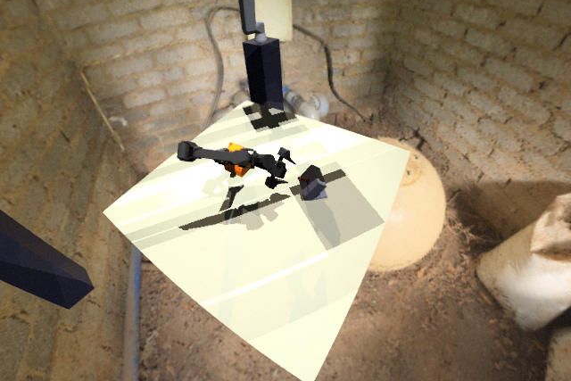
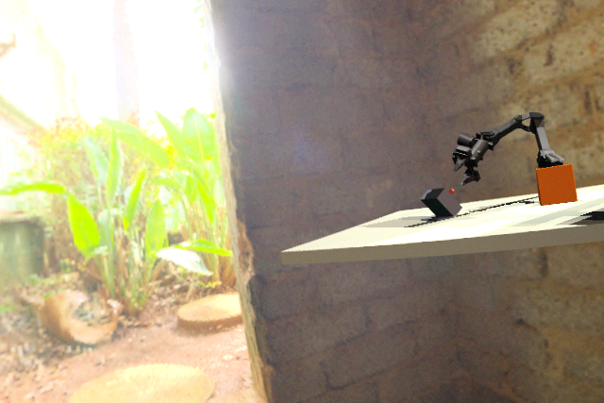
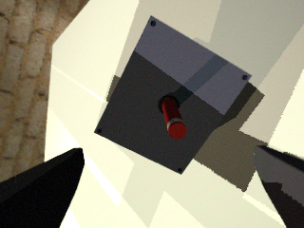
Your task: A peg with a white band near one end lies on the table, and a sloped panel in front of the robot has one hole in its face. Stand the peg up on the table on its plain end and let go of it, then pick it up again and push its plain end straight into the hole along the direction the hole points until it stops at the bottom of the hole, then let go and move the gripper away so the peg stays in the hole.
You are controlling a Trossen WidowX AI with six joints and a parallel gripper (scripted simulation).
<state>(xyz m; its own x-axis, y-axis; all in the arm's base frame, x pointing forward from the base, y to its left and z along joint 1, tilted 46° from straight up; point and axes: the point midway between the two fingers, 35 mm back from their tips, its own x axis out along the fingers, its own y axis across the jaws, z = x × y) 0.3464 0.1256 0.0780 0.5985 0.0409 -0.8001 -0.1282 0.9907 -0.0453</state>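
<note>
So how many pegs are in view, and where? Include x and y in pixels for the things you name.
1: the red peg (image 1: 303,178) (image 2: 451,191) (image 3: 172,114), standing out of the hole in the sloped panel (image 1: 314,188) (image 2: 441,202) (image 3: 138,95), white-banded end outward. Any behind the panel would be hidden in the exterior view.

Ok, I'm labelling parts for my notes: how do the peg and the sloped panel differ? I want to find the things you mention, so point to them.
The peg (image 1: 303,178) (image 2: 451,191) (image 3: 172,116) is red with a white band; the panel (image 1: 313,176) (image 2: 441,202) (image 3: 138,90) is grey. The peg is slim and round, the panel broad and flat-faced. Both sit tilted.

The red peg sits in the sloped panel's hole, white-banded end (the outer one) sticking out.
</note>
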